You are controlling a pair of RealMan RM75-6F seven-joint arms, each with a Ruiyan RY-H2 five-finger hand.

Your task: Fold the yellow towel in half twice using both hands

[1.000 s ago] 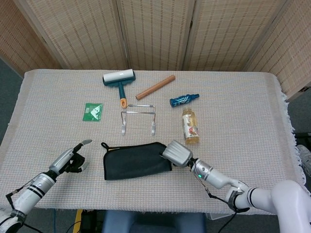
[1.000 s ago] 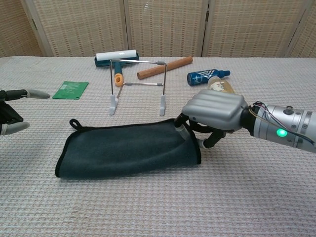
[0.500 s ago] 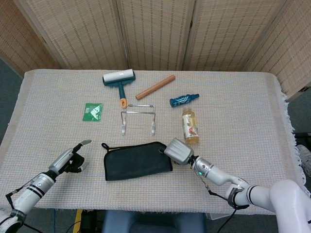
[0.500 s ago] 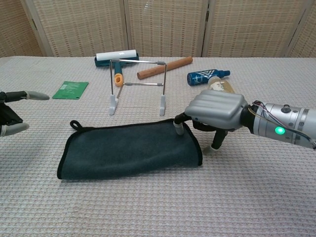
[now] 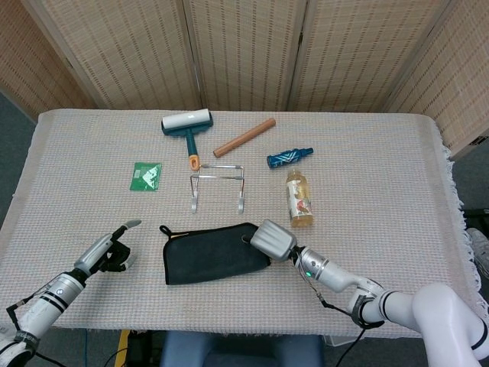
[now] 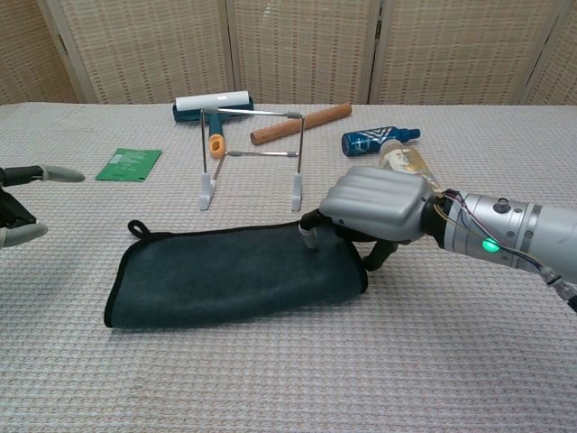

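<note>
1. Head view: the towel (image 5: pixel 216 252) is seen lying folded into a long dark band near the front edge of the tabletop (image 5: pixel 382 183); it reads as dark, not yellow, in these pictures. The right hand (image 5: pixel 273 239) is placed over its right end. The left hand (image 5: pixel 113 252) is held well apart to the left, fingers spread and nothing gripped. A rack (image 5: pixel 218 186), bottle (image 5: pixel 299 198), roller (image 5: pixel 188 128) and green card (image 5: pixel 146 175) are set behind the towel, apart from it.

2. Chest view: the right hand (image 6: pixel 371 206) is seen arched over the towel's (image 6: pixel 234 275) right end, one fingertip (image 6: pixel 309 237) pressed onto the cloth, the other fingers curled beside the edge. Whether cloth is actually pinched cannot be told. The left hand (image 6: pixel 22 203) shows only at the frame edge, fingers apart.

3. Judgement: one fold appears done, and the second is probably in hand. For it to be done well, the right end should be pinched firmly through all layers, the left end pinned by the left hand, and the cloth carried over low so that edges are matched.
</note>
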